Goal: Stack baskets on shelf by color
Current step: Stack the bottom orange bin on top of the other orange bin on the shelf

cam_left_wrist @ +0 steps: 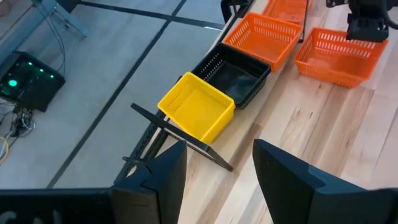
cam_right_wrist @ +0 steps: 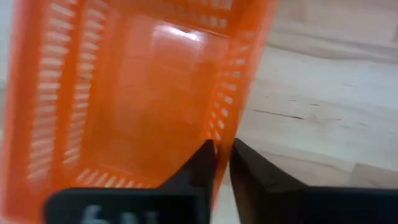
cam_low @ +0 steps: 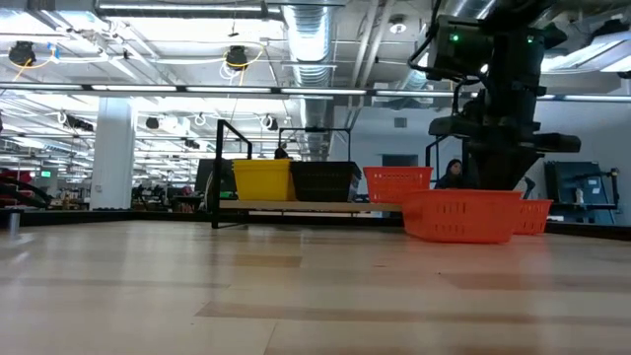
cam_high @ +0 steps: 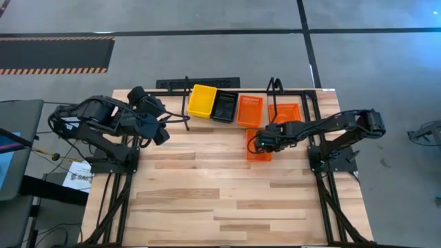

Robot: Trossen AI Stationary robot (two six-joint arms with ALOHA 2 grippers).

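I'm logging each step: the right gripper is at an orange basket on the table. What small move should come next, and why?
Probably lift it. The right gripper pinches the wall of the orange basket, which sits on the table before the shelf, where another orange basket waits.

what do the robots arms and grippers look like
Both arms are dark, jointed and slim, rising from black frame stands at the table's sides. The left gripper has two broad, flat dark fingers; the right gripper has tapered dark fingers. A green light glows on the right arm.
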